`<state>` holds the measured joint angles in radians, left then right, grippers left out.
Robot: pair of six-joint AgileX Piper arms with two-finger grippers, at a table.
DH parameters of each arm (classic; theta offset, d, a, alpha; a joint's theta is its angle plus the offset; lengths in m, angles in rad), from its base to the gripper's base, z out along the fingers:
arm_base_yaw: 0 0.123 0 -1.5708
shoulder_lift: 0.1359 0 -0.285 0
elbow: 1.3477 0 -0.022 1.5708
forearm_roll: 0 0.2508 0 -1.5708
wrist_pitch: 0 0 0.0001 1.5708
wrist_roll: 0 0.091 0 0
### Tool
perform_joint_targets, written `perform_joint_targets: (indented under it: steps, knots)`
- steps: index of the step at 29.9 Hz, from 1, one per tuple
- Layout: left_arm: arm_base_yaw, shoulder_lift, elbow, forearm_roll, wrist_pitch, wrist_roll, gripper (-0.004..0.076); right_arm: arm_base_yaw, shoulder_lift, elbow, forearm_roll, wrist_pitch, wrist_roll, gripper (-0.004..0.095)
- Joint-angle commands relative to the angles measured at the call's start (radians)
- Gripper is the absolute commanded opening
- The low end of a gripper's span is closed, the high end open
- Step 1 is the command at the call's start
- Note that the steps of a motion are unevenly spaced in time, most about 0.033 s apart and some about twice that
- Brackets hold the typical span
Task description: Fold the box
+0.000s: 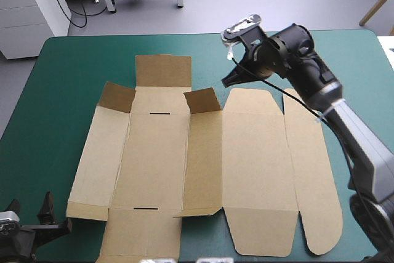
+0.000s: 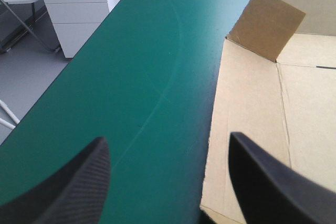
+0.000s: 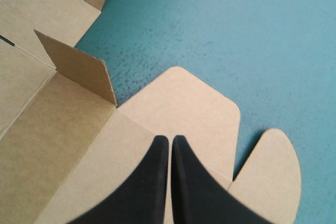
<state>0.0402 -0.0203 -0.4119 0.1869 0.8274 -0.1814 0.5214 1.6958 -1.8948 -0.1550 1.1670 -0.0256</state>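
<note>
The brown box [image 1: 160, 158] lies as a flat cut sheet across the middle of the teal-green table [image 1: 61, 78]. Two small flaps [image 1: 202, 100] stand raised along its far side. My right gripper [image 1: 231, 81] hovers shut over the far rounded tab of the wide lid panel [image 3: 178, 103], holding nothing, with a raised flap [image 3: 79, 66] beside it. My left gripper [image 1: 29, 209] sits low at the table's near left corner. Its fingers [image 2: 68, 187] stand open and empty, both of them left of the box, the raised corner flap [image 2: 268, 24] farther ahead.
Bare teal-green cover [image 2: 147, 66] stretches left of the box and along the far edge. A white drawer cabinet [image 1: 31, 4] stands beyond the table's far left corner. A narrow rounded side flap [image 1: 314, 177] reaches toward the right edge.
</note>
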Motion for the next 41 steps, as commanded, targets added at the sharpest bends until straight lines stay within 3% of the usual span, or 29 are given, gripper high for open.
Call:
perform_joint_targets:
  steps: [1,7,15,21,28,31,34,37,41]
  knots:
    - [-0.001,-0.01,-0.02,0.006,-0.077,-0.005,0.0521,-0.024,-0.174,0.129,-0.017,-0.088,0.032,0.0]
    - [-0.001,0.063,-0.032,0.037,-0.137,0.016,0.0493,-0.029,-0.413,0.432,-0.019,-0.195,0.065,0.0]
    - [-0.001,0.409,-0.271,0.042,-0.176,0.111,0.0493,-0.029,-0.7,0.768,-0.019,-0.346,0.135,0.0]
    - [-0.001,0.697,-0.49,0.03,-0.114,0.137,0.0493,-0.029,-0.85,0.919,-0.016,-0.377,0.159,0.0]
    - [0.033,0.959,-0.599,-0.008,0.013,0.203,0.0493,-0.029,-0.979,1.06,-0.02,-0.389,0.155,-0.0004]
    - [0.128,1.028,-0.607,-0.127,0.01,0.265,0.0493,-0.029,-1.02,1.086,-0.02,-0.389,0.155,-0.0004]
    - [0.263,1.09,-0.607,-0.411,0.017,0.414,0.0493,-0.029,-1.062,1.103,-0.02,-0.406,0.155,-0.0004]
    - [0.432,1.176,-0.607,-0.712,0.116,0.624,0.0493,-0.029,-1.103,1.125,-0.016,-0.41,0.155,-0.0004]
    - [0.567,1.298,-0.607,-0.855,0.239,0.742,0.0493,-0.029,-1.154,1.154,-0.016,-0.407,0.159,-0.0004]
